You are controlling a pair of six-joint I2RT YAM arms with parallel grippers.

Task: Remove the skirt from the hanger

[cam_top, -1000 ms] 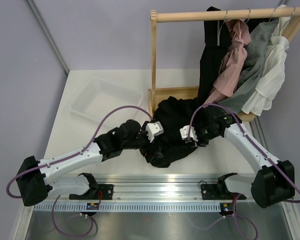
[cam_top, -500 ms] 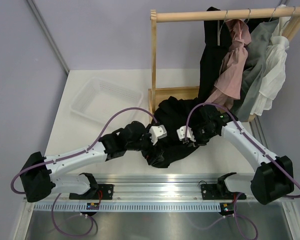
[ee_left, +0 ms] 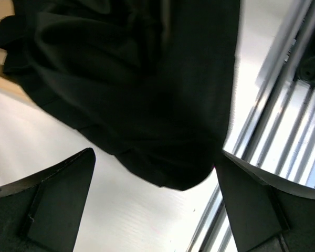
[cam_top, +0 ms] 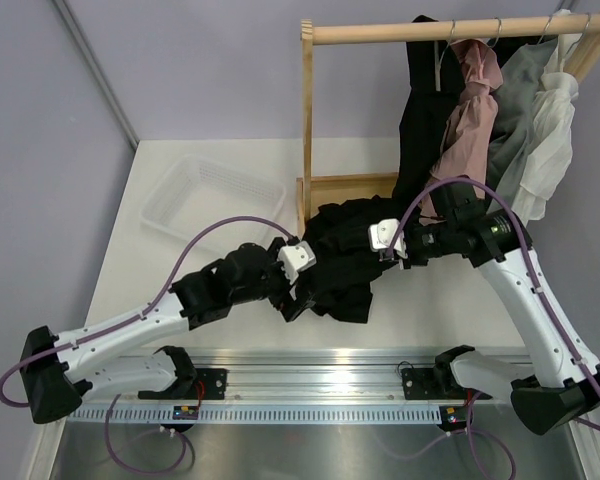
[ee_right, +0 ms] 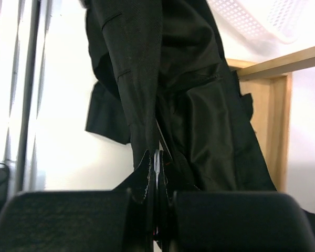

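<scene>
A wooden rack stands at the far side of the table. From its rail hang a long black garment, a pink one, a grey one and a white one, all bunched at the right end. The right arm reaches up in front of their lower ends, so its elbow covers part of the black and pink cloth. Left of the rack's post a clear plastic basket sits on the table, well apart from the arms. An aluminium track runs along the near edge.

The skirt is just in front of the rack's base board, between the two grippers, with its far edge overlapping that board. The right gripper has its fingers pressed together on a fold of it. Seen from that wrist, the cloth runs away from the pinch as a narrow stitched band beside a wider, slightly glossy panel, with white tabletop behind. The left gripper has its fingers spread wide, and the skirt's lower edge hangs between them. Whether either finger touches the cloth I cannot tell. The skirt is plain black, crumpled into deep folds higher up and falling to a rounded lobe at the bottom, near the track.
</scene>
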